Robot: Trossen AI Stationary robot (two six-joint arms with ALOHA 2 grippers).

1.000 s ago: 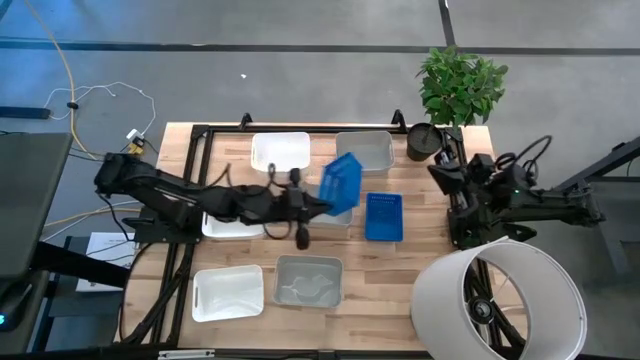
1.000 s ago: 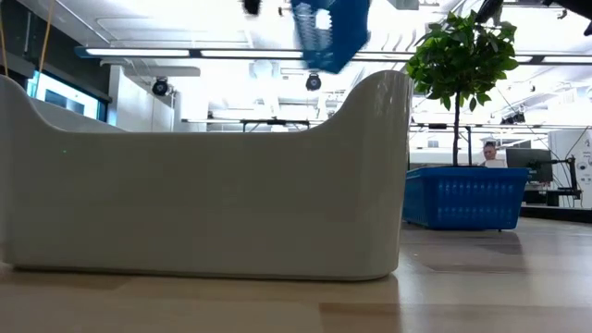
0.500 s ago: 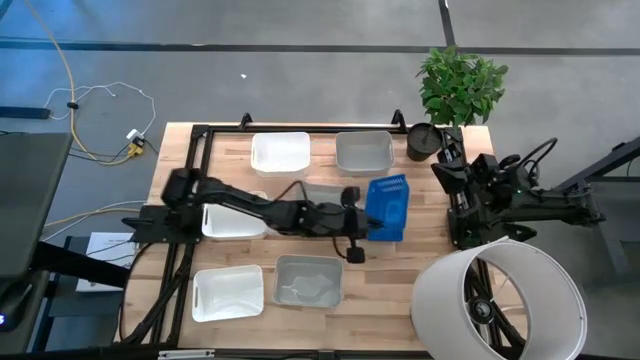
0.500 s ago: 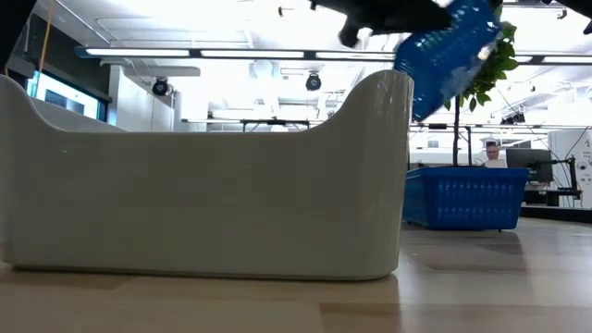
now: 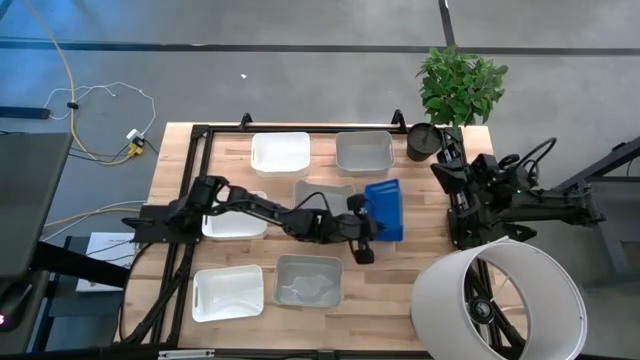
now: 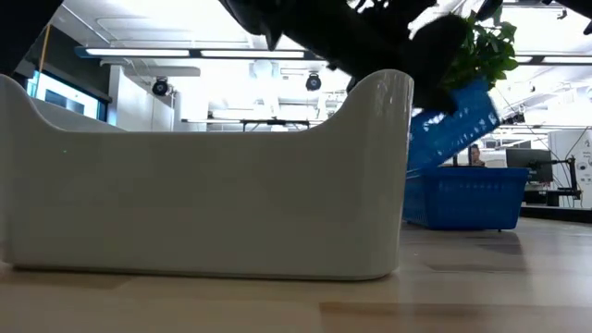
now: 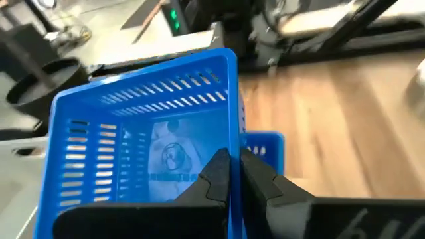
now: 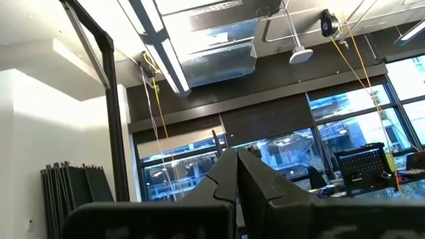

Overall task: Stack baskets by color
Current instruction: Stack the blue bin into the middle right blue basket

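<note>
A bright blue basket (image 5: 385, 200) (image 7: 143, 149) hangs tilted over a second blue basket (image 5: 386, 228) (image 6: 462, 197) that rests on the table right of centre. My left gripper (image 5: 368, 216) (image 7: 234, 164) is shut on the upper one. Two white baskets (image 5: 280, 152) (image 5: 228, 292) sit at the far and near left, and a third (image 5: 225, 224) lies partly under my left arm. Grey baskets (image 5: 363, 150) (image 5: 309, 280) (image 5: 322, 190) stand at the far, near and middle. My right gripper (image 8: 237, 169) is shut, raised at the right edge, touching nothing. My left gripper pinches one side wall of the blue basket at its rim (image 7: 233, 126), one finger (image 7: 216, 174) inside and one outside. The fingers come from the table's left, slanting a little downward. The basket is tilted in the hold (image 6: 458, 116), above the resting blue basket; whether they touch, I cannot tell.
A large white lampshade (image 5: 498, 300) lies at the near right corner. A black pot (image 5: 422, 142) and a green plant (image 5: 460, 85) stand at the far right. My right arm (image 5: 480, 190) is folded at the right edge. A pale basket (image 6: 203, 185) fills the low view's foreground.
My left gripper has gone toward the table's right edge and down, carrying the blue basket from above the table's middle to just over the resting blue basket. The basket, at first steeply on edge, now lies flatter.
</note>
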